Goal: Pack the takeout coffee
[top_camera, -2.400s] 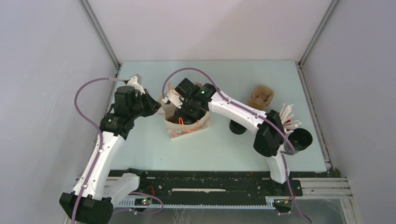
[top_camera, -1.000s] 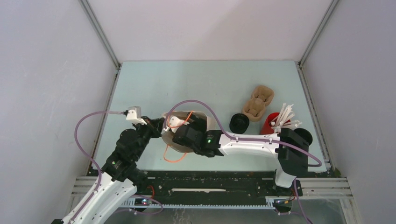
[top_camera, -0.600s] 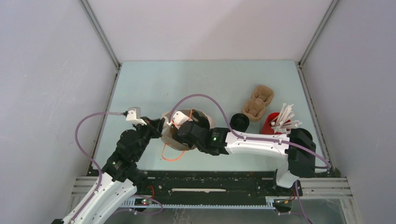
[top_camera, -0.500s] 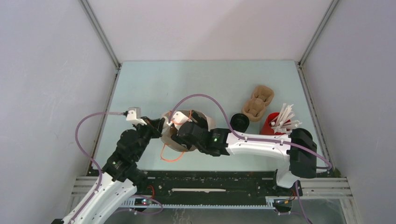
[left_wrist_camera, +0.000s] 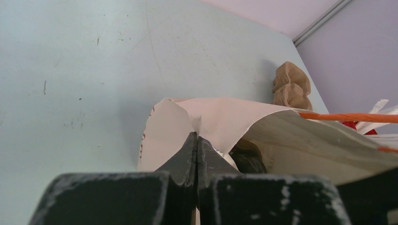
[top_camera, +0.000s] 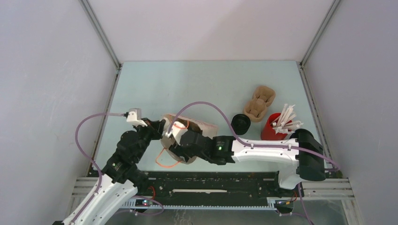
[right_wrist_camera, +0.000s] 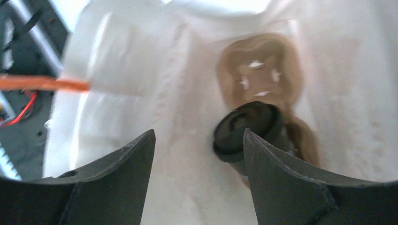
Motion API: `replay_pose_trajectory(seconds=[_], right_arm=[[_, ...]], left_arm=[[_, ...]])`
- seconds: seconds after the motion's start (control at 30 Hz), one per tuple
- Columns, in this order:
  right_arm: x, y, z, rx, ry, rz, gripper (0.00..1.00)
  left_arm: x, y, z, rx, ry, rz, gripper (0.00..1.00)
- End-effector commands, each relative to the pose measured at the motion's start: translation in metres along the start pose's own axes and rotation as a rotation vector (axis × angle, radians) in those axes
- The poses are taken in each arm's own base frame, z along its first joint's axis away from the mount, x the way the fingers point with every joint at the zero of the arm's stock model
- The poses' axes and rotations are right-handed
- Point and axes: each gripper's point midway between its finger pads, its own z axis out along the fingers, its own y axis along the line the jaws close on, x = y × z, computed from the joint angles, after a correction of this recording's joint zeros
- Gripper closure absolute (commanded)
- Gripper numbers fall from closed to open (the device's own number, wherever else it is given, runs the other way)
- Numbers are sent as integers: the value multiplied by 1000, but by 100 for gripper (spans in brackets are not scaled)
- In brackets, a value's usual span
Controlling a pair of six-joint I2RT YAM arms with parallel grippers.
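Observation:
A white paper bag (top_camera: 199,127) with orange handles lies near the front edge. My left gripper (top_camera: 163,132) is shut on the bag's rim (left_wrist_camera: 199,123), holding its mouth open. My right gripper (top_camera: 177,140) is open with its fingers at the bag's mouth (right_wrist_camera: 198,136). Inside the bag, a black cup (right_wrist_camera: 248,129) with a lid sits in a brown pulp carrier (right_wrist_camera: 260,70), just beyond my right finger and not touched by it. It shows dark in the left wrist view (left_wrist_camera: 248,159). Another black cup (top_camera: 241,123) stands on the table to the right.
A second brown pulp carrier (top_camera: 257,104) lies at the back right, also in the left wrist view (left_wrist_camera: 291,86). A red cup of white sticks (top_camera: 274,127) stands beside it. My right arm (top_camera: 272,152) stretches along the front edge.
The bag and both grippers have come from mid-table toward the front edge. In the last half second my right gripper shifted nearer and left, and the bag's mouth changed shape.

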Motion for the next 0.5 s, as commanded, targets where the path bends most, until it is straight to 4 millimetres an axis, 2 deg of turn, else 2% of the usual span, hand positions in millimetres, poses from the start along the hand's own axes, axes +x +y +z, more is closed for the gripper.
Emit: replay_pose_trajectory(seconds=[0.0, 0.2, 0.3, 0.47], right_arm=[[6, 41, -9, -175, -11, 2, 24], [14, 48, -5, -201, -17, 19, 25], [6, 40, -8, -157, -48, 25, 25], [-12, 10, -17, -2, -113, 70, 23]], left_arm=[[12, 8, -8, -30, 70, 33, 100], [18, 8, -9, -22, 80, 16, 100], [18, 7, -10, -17, 84, 16, 100], [17, 5, -10, -8, 81, 10, 100]])
